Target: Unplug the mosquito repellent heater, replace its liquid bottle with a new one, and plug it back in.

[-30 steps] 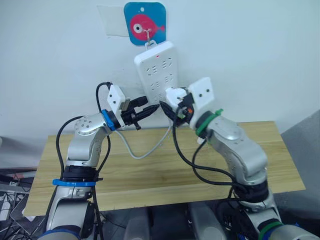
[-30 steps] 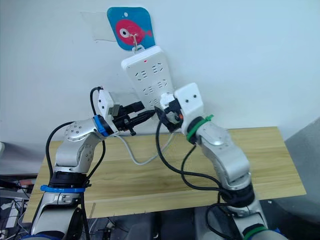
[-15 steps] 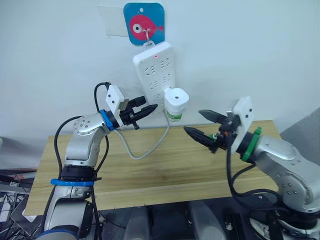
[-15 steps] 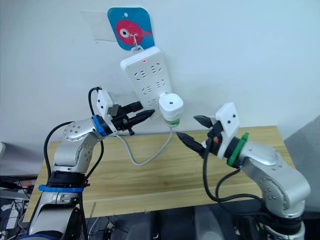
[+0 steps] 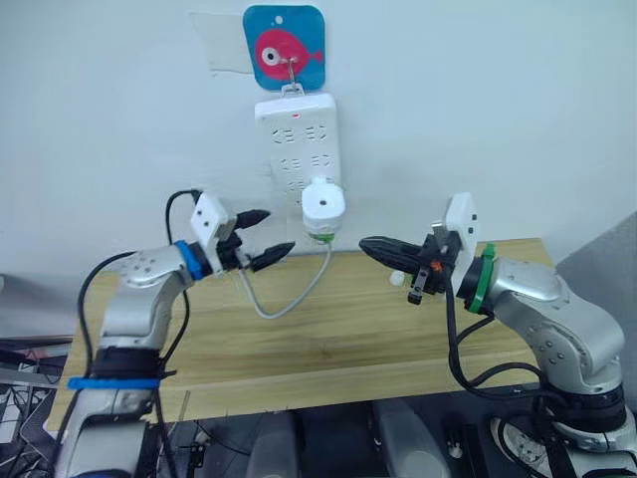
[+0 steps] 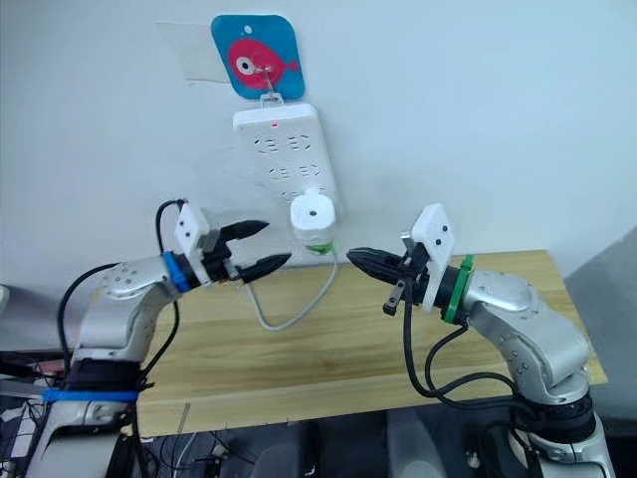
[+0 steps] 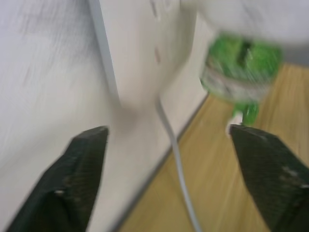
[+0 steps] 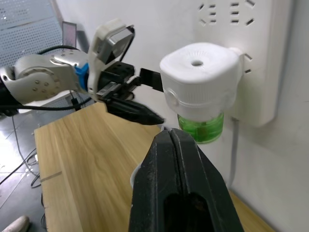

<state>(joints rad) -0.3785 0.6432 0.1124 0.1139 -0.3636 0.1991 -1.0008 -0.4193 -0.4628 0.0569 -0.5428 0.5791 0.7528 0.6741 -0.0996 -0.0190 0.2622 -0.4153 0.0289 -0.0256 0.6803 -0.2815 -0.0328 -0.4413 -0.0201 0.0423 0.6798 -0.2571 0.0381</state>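
Observation:
The white mosquito repellent heater point(image 5: 323, 202) sits plugged into the lower part of a hanging white power strip point(image 5: 297, 134). Its green liquid bottle point(image 8: 201, 127) is screwed in underneath. My left gripper point(image 5: 276, 230) is open, a short way left of the heater, with nothing between its fingers point(image 7: 77, 179). In the left wrist view the bottle point(image 7: 240, 72) lies ahead of that gripper. My right gripper point(image 5: 365, 244) is shut and empty, its tip pointing at the heater from the right and slightly below it.
The strip hangs from a hook on a blue fish plaque point(image 5: 287, 45). Its grey cable point(image 5: 289, 297) loops down onto the wooden table point(image 5: 328, 339). A small white object point(image 5: 397, 278) lies on the table under my right gripper.
My right gripper let go of the heater, drew back to the right and shut. My left gripper opened and pulled back left. The power strip swung from tilted to hanging straight.

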